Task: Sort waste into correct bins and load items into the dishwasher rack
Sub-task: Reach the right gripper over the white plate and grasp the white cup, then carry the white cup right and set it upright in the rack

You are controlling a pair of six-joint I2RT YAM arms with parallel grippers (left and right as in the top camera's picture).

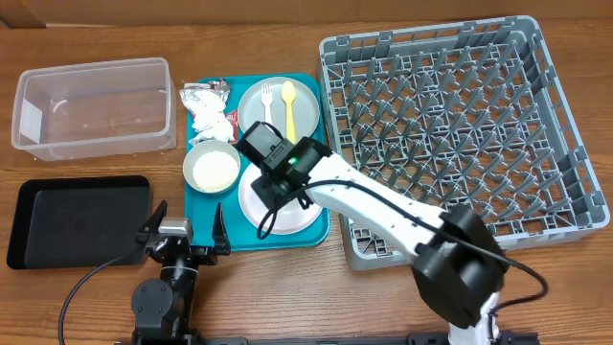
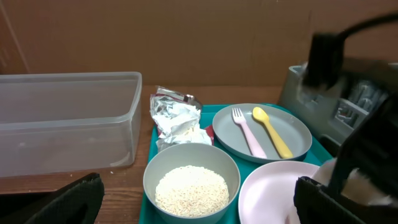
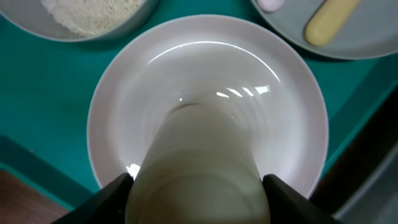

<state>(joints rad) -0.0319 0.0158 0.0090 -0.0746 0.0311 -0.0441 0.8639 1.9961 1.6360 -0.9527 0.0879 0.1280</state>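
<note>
At the near end of the teal tray (image 1: 198,203), my right claw (image 3: 198,186) is clenched on the small white cup (image 3: 199,143), held over the white plate (image 3: 118,93); I cannot tell whether cup and plate touch. Just beside the plate sits the grey bowl (image 1: 212,169) of rice grains (image 2: 191,190). My left claw (image 1: 188,222) hangs released, fingers spread, above the tabletop (image 1: 96,29), near the black tray (image 1: 77,218). The dishwasher rack (image 1: 460,125) stands just right of the teal tray.
</note>
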